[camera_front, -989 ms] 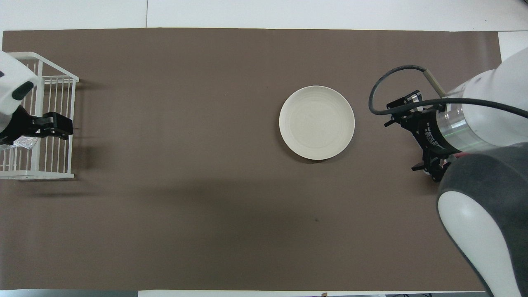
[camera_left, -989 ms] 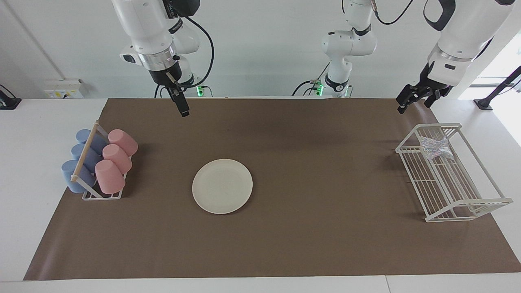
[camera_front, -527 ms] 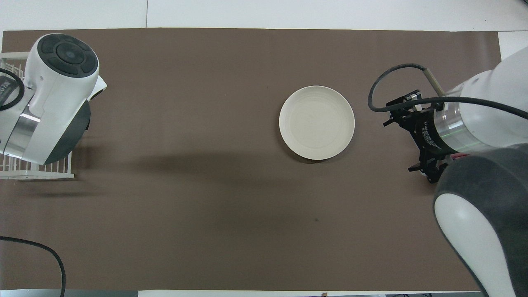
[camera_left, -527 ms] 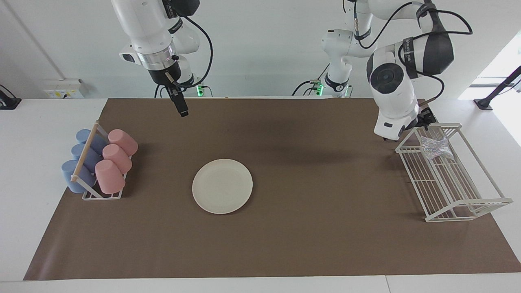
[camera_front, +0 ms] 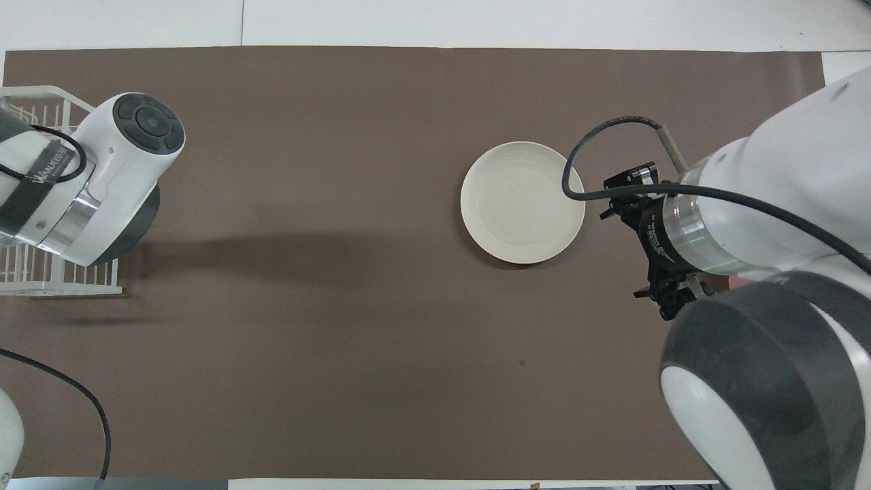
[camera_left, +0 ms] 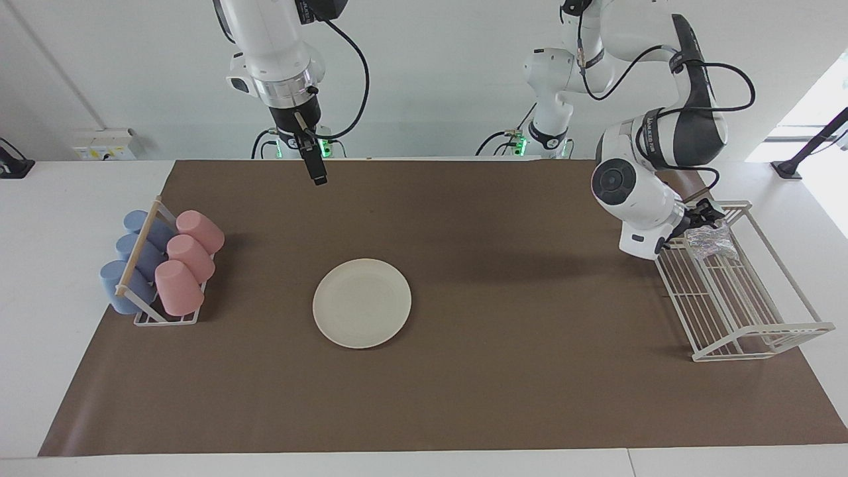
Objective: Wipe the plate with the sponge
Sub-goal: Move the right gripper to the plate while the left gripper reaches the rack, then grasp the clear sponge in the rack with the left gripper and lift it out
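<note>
So the left gripper (camera_left: 703,213) is sitting right at the sponge (camera_left: 712,240), jaws released, nothing grasped yet. The sponge is lying in the wire rack (camera_left: 742,311) at the left arm's end of the bench, well apart from the plate (camera_left: 362,303) mid-bench. The right gripper (camera_left: 320,177), also released, is waiting.

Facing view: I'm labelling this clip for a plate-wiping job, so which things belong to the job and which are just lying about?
Part of the job:
- plate, mid-mat
- sponge, in the wire rack
- left gripper, at the sponge
- right gripper, raised over the mat

Just lying about:
- wire rack
- pink cups
- blue cups
- brown mat
</note>
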{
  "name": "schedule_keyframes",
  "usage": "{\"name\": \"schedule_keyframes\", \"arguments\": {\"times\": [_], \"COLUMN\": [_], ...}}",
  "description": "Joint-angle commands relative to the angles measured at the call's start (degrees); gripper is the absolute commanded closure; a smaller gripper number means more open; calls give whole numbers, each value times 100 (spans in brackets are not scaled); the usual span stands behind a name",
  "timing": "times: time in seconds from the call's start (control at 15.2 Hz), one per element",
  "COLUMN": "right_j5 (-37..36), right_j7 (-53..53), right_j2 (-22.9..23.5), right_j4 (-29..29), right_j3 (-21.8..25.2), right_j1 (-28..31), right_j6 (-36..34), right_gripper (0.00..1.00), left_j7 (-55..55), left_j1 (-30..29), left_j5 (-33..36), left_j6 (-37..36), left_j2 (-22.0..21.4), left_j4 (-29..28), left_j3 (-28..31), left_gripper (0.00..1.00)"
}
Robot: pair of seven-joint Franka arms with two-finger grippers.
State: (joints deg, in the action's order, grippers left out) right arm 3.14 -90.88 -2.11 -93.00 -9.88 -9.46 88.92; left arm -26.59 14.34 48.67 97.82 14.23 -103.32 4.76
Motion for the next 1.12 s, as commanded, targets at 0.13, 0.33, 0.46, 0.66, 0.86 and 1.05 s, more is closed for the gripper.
{"name": "schedule_keyframes", "arguments": {"times": [0.13, 0.33, 0.46, 0.66, 0.86, 1.05], "right_j5": [47, 47, 55, 56, 56, 56], "right_j7": [-290, -308, -308, -456, -598, -607], "right_j2": [-149, -123, -132, -132, -132, -141], "right_j4": [-140, -78, -96, -87, -87, -96], "right_j3": [-5, -5, -14, -75, -163, -190], "right_j1": [-82, -82, -82, -82, -82, -82], "right_j6": [125, 152, 117, 125, 125, 125], "right_gripper": [0, 0, 0, 0, 0, 0], "left_j7": [-92, -110, -267, -356, -347, -303], "left_j1": [-177, -168, -177, -186, -186, -177], "left_j5": [134, 134, 134, 134, 134, 134], "left_j6": [202, 176, 202, 220, 220, 141], "left_j2": [-96, -105, -123, -123, -123, -96], "left_j4": [-127, -153, -224, -233, -233, -102], "left_j3": [-19, -19, -19, -19, -19, -19], "left_gripper": [6, 39, 70, 100, 100, 100]}}
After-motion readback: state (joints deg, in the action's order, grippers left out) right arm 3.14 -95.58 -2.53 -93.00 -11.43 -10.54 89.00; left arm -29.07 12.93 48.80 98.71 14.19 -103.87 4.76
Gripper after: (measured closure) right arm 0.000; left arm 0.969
